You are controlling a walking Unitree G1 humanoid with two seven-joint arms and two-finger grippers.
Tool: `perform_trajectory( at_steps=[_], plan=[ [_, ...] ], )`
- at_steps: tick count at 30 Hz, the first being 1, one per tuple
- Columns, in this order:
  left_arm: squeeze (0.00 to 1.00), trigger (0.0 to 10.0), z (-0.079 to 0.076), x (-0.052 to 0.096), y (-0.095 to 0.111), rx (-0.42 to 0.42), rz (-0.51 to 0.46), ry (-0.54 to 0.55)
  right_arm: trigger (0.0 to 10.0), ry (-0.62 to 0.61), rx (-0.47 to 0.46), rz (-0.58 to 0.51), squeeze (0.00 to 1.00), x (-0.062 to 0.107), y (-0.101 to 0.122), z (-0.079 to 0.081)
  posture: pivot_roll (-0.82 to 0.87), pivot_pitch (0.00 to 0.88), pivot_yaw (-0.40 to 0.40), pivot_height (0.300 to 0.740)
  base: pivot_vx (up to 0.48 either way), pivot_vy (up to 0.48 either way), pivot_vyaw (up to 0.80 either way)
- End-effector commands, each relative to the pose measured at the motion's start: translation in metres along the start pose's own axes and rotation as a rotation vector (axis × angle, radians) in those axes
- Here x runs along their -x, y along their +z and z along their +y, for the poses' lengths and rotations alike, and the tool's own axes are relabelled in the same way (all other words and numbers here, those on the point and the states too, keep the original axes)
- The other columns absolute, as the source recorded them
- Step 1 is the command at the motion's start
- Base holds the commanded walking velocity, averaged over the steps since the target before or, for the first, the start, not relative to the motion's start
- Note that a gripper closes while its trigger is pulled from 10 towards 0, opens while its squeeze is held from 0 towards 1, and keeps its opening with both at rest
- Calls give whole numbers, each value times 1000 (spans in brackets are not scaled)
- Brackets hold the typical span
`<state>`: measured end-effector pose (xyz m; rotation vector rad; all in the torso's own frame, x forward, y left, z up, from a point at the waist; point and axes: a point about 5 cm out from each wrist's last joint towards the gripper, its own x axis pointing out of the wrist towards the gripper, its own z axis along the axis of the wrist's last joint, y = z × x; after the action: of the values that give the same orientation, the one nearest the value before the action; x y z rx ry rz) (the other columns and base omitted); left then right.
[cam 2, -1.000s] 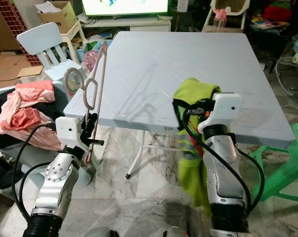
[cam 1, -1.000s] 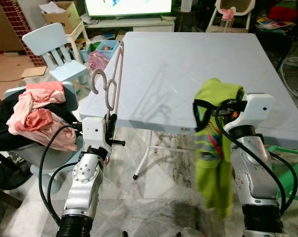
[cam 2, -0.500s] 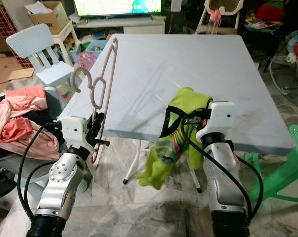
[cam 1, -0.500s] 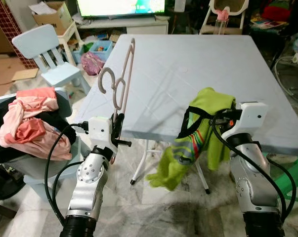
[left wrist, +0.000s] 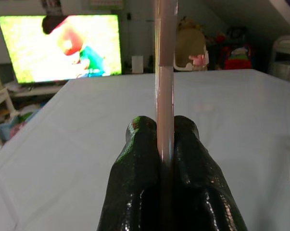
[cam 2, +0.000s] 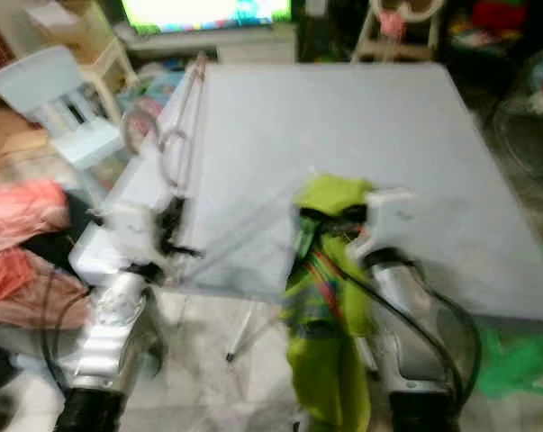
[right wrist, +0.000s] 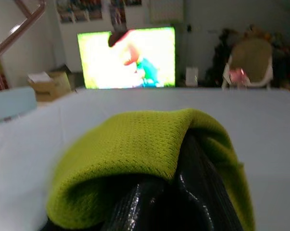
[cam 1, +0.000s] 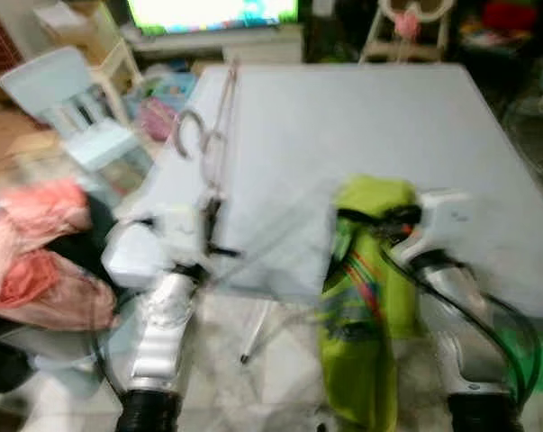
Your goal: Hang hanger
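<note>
Left tool (left wrist: 165,144) clamped on pink hanger (left wrist: 164,72), right tool (right wrist: 183,192) gripping green garment (right wrist: 135,144), head views blurred

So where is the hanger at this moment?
The pink hanger stands upright, pinched in the left gripper, at the grey table's left edge.

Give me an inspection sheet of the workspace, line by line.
Surface: pale blue table, top bare.
Job's things: pink hanger held upright; green garment draped over the right gripper, hanging below the table edge.
Clutter: pile of pink clothes on the robot's left.
Grippers: left gripper shut on the hanger; right gripper under the garment, shut on it.
Cables: black cables along the right arm.
Surroundings: small blue chair, lit television, cardboard box. Eye views blurred.
</note>
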<state>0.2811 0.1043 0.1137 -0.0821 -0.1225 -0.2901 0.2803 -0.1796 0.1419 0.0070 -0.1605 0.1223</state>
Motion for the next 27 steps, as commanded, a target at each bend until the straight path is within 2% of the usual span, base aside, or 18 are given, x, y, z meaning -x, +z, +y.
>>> perform_trajectory(
  at_steps=[1, 5, 10, 13, 14, 15, 17, 18, 19, 20, 21, 22, 23, 24, 25, 26, 27],
  plan=[
    [0, 10000, 12, 3, -2, -16, 19, 36, 10000, 34, -5, -64, 0, -6, 13, 10, -67, 0, 63, 740, 446, 0, 0],
    [0, 10000, 11, 2, -2, -20, 17, 43, 10000, 37, -8, -64, 0, -7, 12, 12, -65, 0, 62, 740, 433, 0, 0],
    [0, 10000, 12, 2, -1, -40, 16, 89, 10000, 61, -29, -59, 0, -8, 11, 15, -54, 0, 48, 740, 0, 0, 0],
    [0, 10000, 13, 1, -1, -43, 15, 95, 10000, 88, -43, -66, 0, -16, 12, 19, -46, 0, 42, 740, 0, 0, 0],
    [0, 10000, 13, 1, 0, -44, 13, 97, 10000, 109, -41, -73, 0, -24, 15, 21, -38, 0, 36, 740, 0, 0, 0],
    [0, 10000, 13, 1, 1, -50, 9, 103, 10000, 152, -41, -98, 0, -47, 24, 25, -28, 0, 29, 740, 0, 0, 0],
    [0, 10000, 13, 1, 1, -53, 7, 107, 10000, 180, -41, -113, 0, -63, 32, 27, -22, 0, 24, 740, 0, 0, 0],
    [0, 10000, 14, 1, 1, -53, 7, 109, 10000, 204, -19, -131, 0, -82, 42, 28, -18, 0, 18, 740, 0, 0, 0],
    [0, 10000, 14, 1, 1, -53, 7, 109, 10000, 204, -19, -131, 0, -82, 42, 28, -18, 0, 18, 740, 0, 0, 0],
    [0, 10000, 14, 2, 1, -52, 8, 115, 10000, 226, 4, -154, 0, -106, 60, 29, -15, 0, 12, 740, 0, 0, 0],
    [0, 10000, 13, 2, 1, -51, 9, 119, 10000, 230, 18, -160, 0, -118, 69, 28, -13, 0, 9, 740, 0, 0, 0],
    [0, 10000, 13, 2, 1, -51, 9, 119, 10000, 230, 18, -160, 0, -118, 69, 28, -13, 0, 9, 740, 0, 0, 0],
    [0, 10000, 13, 2, 0, -51, 8, 121, 10000, 208, 1, -187, 0, -133, 90, 24, -9, 0, 1, 740, 0, 0, 0],
    [0, 10000, 12, 2, 0, -50, 8, 122, 10000, 192, 7, -204, 0, -140, 101, 22, -6, 0, -2, 740, 0, 0, 0],
    [0, 10000, 12, 2, 0, -50, 8, 122, 10000, 192, 7, -204, 0, -140, 101, 22, -6, 0, -2, 740, 0, 0, 0],
    [0, 10000, 9, 2, 1, -43, 1, 126, 10000, 144, 85, -309, 0, -154, 147, 12, 4, 0, -7, 740, 0, 0, 0],
    [0, 10000, 8, 1, 2, -35, -3, 125, 10000, 106, 142, -385, 0, -158, 178, 5, 6, 0, -7, 740, 0, 0, 0]
  ],
)
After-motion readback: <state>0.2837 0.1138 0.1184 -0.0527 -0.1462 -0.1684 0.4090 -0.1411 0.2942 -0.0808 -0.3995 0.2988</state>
